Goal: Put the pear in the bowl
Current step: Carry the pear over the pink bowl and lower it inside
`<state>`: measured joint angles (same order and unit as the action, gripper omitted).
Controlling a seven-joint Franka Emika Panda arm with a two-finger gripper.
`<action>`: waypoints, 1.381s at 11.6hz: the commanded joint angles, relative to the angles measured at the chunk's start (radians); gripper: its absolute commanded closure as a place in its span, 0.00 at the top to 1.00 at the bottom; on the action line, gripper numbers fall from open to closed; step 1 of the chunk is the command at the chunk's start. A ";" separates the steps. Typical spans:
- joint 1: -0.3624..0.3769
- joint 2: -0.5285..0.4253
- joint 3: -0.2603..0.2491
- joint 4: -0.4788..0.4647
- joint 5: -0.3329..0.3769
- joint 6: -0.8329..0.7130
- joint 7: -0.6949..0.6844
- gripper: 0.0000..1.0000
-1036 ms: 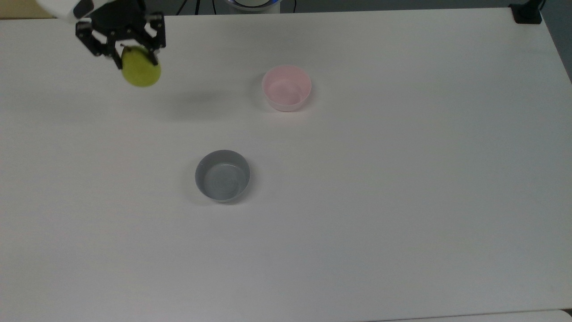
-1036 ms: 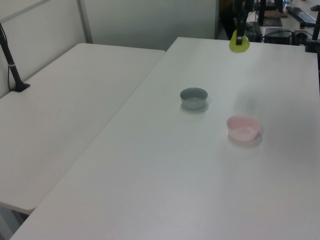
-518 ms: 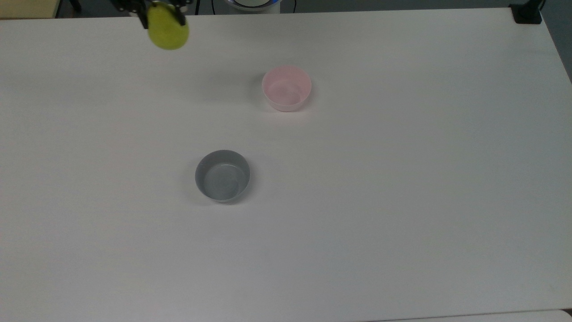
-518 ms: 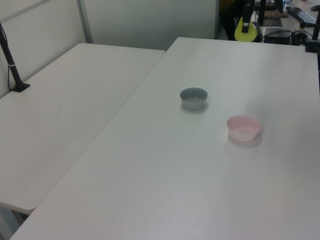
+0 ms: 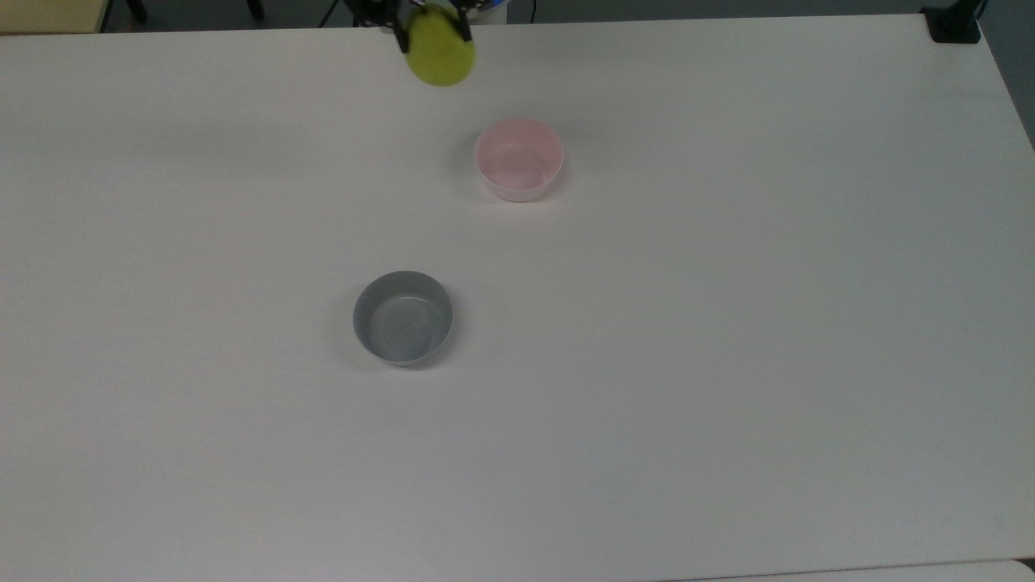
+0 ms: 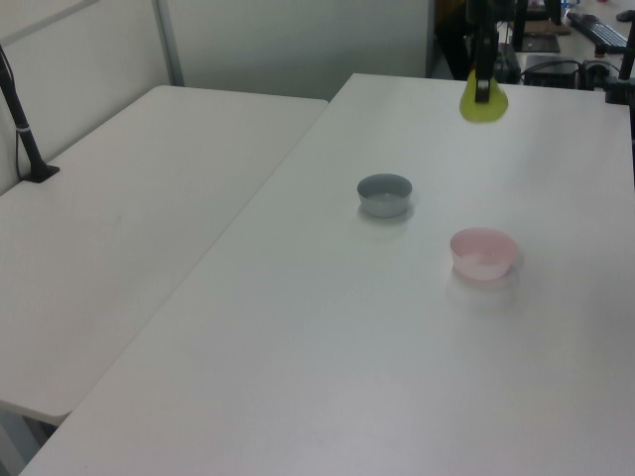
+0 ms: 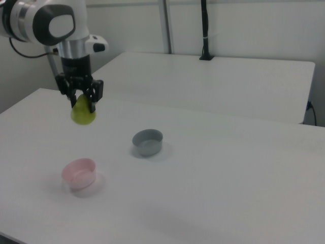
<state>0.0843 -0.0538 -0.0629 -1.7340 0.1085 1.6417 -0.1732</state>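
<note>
Aloft, black fingers (image 7: 93, 96) pinch the smooth rounded pear (image 7: 83, 115) above the round glossy bowl (image 7: 79, 173).

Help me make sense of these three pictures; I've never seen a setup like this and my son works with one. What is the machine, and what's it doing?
It is a single robot arm with a two-finger gripper at its end. Three fixed cameras watch it: one looks down from above, two look across the table from opposite sides. On the white table stand two small bowls, apart from each other: a pale pink bowl and a grey bowl. Both look empty. The jaws are closed on a yellow-green pear, held in the air above the table. In the right view it hangs higher than the pink bowl, not yet over it.
</note>
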 commanded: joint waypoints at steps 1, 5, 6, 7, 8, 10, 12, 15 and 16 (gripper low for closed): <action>0.097 -0.057 -0.048 -0.180 0.011 0.117 0.009 0.00; 0.104 -0.003 0.024 -0.308 0.005 0.286 0.008 0.00; 0.104 0.017 0.035 -0.324 0.002 0.306 0.008 0.00; 0.104 0.032 0.054 -0.341 -0.001 0.323 0.006 0.00; 0.104 0.057 0.072 -0.354 -0.015 0.343 0.009 0.00; 0.104 0.107 0.081 -0.355 -0.024 0.371 0.009 0.00; 0.104 0.133 0.081 -0.369 -0.051 0.401 0.011 0.00; 0.104 0.161 0.081 -0.371 -0.056 0.425 0.011 0.01; 0.103 0.163 0.081 -0.371 -0.056 0.417 0.011 0.12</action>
<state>0.1849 0.1202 0.0165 -2.0850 0.0672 2.0370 -0.1694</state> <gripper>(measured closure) 0.383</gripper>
